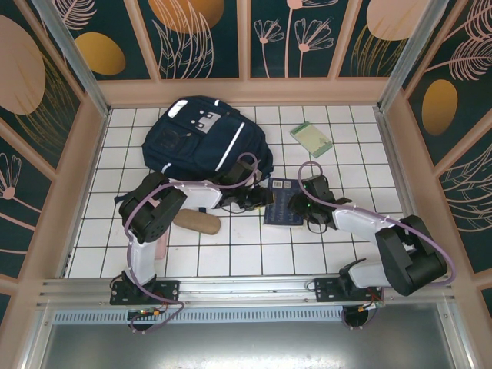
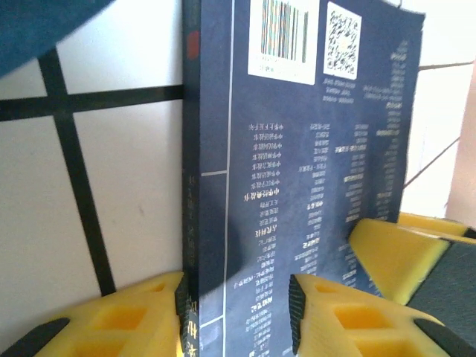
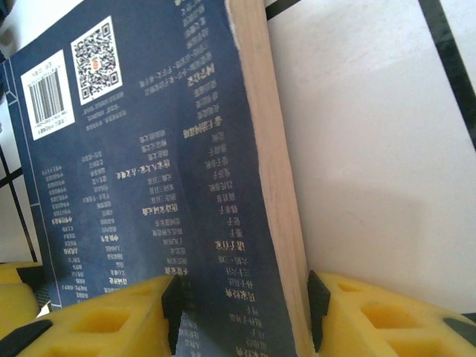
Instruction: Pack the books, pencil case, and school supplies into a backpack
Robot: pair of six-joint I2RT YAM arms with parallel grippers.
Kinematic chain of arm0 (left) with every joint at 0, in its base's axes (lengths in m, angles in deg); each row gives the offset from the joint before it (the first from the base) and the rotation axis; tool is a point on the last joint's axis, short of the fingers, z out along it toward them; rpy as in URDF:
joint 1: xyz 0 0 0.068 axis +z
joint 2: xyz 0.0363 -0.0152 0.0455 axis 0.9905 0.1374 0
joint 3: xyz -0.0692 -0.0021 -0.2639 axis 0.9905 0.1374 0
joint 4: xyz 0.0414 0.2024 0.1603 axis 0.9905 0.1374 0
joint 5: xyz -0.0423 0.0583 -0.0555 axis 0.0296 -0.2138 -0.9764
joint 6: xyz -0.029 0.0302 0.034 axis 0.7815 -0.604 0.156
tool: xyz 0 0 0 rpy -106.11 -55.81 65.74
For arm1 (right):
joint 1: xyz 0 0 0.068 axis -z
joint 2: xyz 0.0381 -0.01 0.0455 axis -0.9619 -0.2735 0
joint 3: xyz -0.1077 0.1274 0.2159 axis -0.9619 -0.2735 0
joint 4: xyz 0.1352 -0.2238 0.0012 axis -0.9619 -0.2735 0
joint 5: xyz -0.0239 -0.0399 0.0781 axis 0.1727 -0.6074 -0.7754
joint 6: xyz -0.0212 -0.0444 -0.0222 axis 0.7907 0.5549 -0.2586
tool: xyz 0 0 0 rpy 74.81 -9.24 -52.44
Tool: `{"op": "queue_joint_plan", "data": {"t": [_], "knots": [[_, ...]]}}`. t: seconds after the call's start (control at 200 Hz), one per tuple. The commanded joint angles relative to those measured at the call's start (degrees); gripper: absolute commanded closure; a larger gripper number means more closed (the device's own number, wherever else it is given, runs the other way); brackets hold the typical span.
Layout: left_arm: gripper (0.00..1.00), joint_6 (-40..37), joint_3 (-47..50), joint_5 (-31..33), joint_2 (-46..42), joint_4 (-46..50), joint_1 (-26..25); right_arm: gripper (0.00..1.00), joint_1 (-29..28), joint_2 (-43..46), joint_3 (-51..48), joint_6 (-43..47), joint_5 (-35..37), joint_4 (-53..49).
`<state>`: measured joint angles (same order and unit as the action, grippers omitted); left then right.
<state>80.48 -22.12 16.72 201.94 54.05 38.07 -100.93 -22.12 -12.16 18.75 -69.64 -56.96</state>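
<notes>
— What's closest?
— The left claw (image 2: 236, 305): its yellow fingers (image 2: 126, 323) are open astride the navy book (image 2: 312, 186) at its spine.
— And the right claw (image 3: 239, 305)?
— It's open over the same book's page edge, so the book sits between the two claws. It's lying on the table (image 1: 254, 250).
— Farther out?
— The backpack (image 1: 201, 142) is ahead-left of the left claw, the pouch (image 1: 197, 222) back-left of it. The green book (image 1: 310, 139) is ahead of the right claw.
</notes>
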Motion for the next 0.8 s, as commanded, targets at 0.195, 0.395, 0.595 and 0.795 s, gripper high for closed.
{"op": "queue_joint_plan", "data": {"t": [0.195, 0.395, 0.595, 0.795], "knots": [[0.61, 12.31, 3.6, -11.36, -3.65, -25.02, -0.97, 0.51, -1.75, 0.29, 0.05, -1.69, -7.71, 1.26], [0.62, 11.23, 3.34, -10.78, -3.09, -20.85, -0.44, 0.51, 0.35, 2.73, -0.77, -0.88, -7.52, -0.09], [0.61, 1.89, -0.99, -7.25, -1.96, -5.05, -0.44, 0.51, 1.4, 4.19, -1.74, -0.56, -7.52, -0.52], [0.61, -3.73, -3.54, -6.36, 0.87, 1.7, -0.51, 0.51, 1.5, 4.19, -2.05, -0.72, -7.87, -0.05]]}}
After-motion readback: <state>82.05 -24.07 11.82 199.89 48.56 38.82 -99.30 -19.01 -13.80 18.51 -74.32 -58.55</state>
